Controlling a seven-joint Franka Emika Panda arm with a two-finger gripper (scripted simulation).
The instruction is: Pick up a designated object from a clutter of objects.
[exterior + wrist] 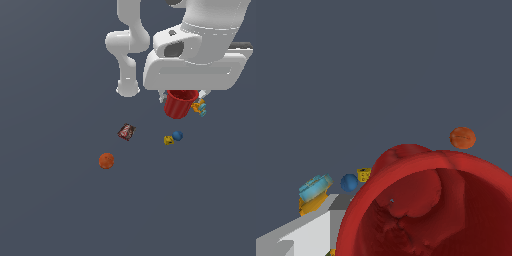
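The Panda arm hangs over the clutter, its wrist hiding most of the gripper. The red cup sits directly under it, rim up between the fingers, and seems pinched at the rim, though the contact itself is hidden. Just beside the cup lies the yellow-and-blue flat piece. Well apart rest the orange ball, dark red packet, blue ball and yellow block, clear of the lift.

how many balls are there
2: an orange ball alone toward the exterior view's left, and a blue ball touching the yellow block. The arm could hide others.
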